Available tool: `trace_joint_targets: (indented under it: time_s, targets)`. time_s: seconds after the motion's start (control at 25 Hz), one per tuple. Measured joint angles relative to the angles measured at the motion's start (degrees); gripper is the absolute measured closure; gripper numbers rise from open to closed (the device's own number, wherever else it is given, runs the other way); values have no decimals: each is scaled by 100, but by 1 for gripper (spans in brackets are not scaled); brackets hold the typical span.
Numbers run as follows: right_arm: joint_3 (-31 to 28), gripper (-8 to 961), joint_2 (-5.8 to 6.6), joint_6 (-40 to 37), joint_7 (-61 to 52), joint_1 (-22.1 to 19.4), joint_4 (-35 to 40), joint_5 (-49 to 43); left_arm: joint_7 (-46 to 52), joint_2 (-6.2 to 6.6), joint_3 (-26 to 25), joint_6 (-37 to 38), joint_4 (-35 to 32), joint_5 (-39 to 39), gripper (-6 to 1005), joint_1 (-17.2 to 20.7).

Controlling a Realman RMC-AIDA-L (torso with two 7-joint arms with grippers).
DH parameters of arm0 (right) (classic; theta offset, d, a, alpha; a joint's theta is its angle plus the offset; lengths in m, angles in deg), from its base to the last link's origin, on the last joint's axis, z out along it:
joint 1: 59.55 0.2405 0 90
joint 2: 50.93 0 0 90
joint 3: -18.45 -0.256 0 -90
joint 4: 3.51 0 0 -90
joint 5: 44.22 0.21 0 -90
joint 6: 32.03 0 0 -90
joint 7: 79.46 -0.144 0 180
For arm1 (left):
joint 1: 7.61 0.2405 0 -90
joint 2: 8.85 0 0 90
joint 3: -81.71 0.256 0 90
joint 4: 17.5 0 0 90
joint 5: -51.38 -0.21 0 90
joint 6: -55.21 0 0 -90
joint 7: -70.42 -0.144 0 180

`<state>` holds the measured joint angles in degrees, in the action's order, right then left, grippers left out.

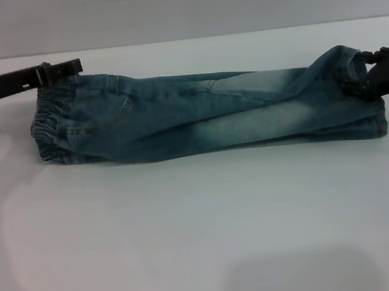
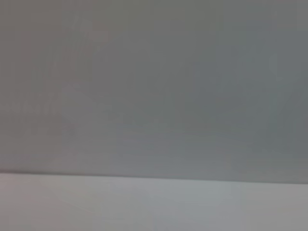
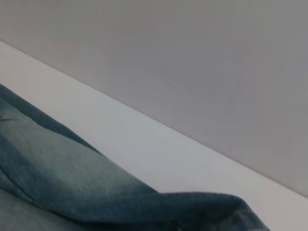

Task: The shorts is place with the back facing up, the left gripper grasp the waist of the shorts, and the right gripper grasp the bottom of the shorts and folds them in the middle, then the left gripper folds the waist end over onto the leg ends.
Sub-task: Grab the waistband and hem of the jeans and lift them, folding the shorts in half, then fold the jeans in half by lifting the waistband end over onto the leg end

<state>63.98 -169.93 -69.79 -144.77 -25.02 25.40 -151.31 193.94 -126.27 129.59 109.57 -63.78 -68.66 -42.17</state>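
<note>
Shorts [image 1: 205,116] already folded lengthwise — right gripper [image 1: 357,81] at 3 o'clock is opening at the bottom hems; left gripper [image 1: 64,69] at 10 o'clock, grip unclear. Next: waist [image 1: 52,127] over.

A plain white table [image 1: 192,245] against a flat grey wall [image 1: 177,5] behind.

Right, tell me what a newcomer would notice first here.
The shorts lie folded lengthwise across the white table, ruffled waist to the left. The left end effector sits at the waist's far corner. The right end effector is at the leg ends on the right.
</note>
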Motion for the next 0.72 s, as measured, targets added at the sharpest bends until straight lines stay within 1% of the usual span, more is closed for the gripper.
trace_joint_targets:
  time_s: [0.12, 0.24, 0.32, 0.48, 0.52, 0.56, 0.64, 0.72]
  targets:
    - [-22, 312, 0, -336, 1, -54, 159, 40, -3, 6, -6, 76, -153, 60, 302, 86]
    - [-8, 307, 9, -700, 4, -194, 354, 368, -5, 21, -8, 142, -298, 160, 244, 200]
    - [20, 310, 12, -890, 13, -316, 519, 628, -10, 25, -9, 148, -393, 171, 159, 298]
    - [32, 311, 3, -1191, 294, -522, 731, 1370, -12, 47, -6, 152, -433, 175, 160, 391]
    - [34, 311, 3, -1313, 531, -575, 733, 1723, -12, 47, -6, 152, -433, 175, 160, 391]
    - [36, 311, 3, -1447, 777, -628, 723, 2059, -43, 96, 17, 248, -416, 162, 160, 463]
    - [41, 311, 2, -1709, 1216, -706, 667, 2616, -250, 154, 12, 517, -352, 162, 160, 531]
    - [52, 311, 0, -1892, 1536, -734, 577, 2971, -378, 203, -4, 718, -301, 165, 161, 579]
